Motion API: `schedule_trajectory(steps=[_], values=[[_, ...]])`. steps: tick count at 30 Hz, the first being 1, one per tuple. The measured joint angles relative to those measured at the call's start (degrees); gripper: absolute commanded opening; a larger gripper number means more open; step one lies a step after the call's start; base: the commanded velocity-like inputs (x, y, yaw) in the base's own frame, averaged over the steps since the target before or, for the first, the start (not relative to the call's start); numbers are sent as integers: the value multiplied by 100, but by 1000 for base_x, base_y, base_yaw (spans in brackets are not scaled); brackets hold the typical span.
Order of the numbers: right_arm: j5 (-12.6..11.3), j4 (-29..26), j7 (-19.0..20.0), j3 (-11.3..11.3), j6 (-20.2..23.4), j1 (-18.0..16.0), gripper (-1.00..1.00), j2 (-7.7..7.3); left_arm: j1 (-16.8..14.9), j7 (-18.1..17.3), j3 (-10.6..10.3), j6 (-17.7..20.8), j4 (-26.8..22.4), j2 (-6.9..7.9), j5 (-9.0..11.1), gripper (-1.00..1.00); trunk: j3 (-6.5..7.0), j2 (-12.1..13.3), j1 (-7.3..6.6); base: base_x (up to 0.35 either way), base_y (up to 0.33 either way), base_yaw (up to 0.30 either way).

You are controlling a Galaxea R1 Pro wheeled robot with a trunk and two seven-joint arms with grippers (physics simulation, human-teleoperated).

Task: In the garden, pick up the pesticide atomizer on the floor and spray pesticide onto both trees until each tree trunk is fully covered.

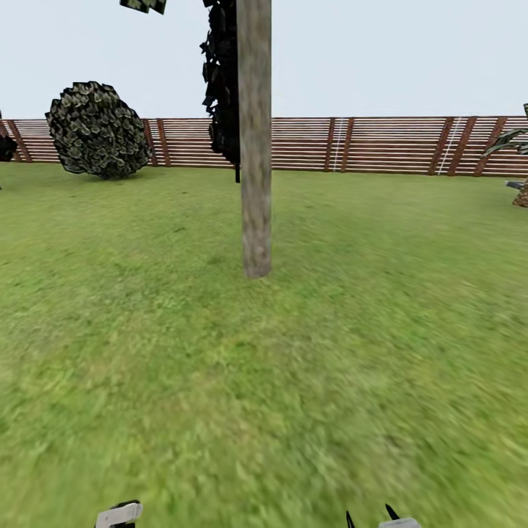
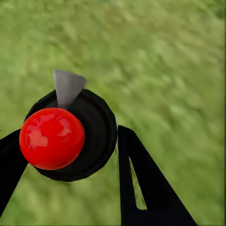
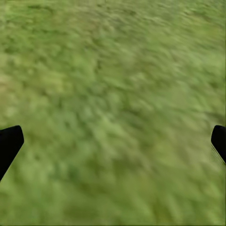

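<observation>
Out on the lawn, and dead ahead stands the tree trunk, a straight, pale, mottled column rising out of the grass in the middle distance and running off the top of the head view. Behind it, the slatted wooden fence closes off the far side, with a round bush far left against it and a dark narrow tree just behind the trunk.

The left end effector has the pesticide atomizer clamped between its black fingers: black round body, glossy red knob, grey nozzle, all over grass.

The right end effector is spread wide, fingers at the frame's edges, holding nothing, grass beneath.
</observation>
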Motion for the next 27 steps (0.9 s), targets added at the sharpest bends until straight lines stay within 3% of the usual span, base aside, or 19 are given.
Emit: schedule_trajectory(steps=[27], values=[[-4, -7, 0, 0, 0, 0, 100, 0, 0, 1, 14, 0, 8, 8, 47, -100, 0, 0, 0, 340, -76, 0]])
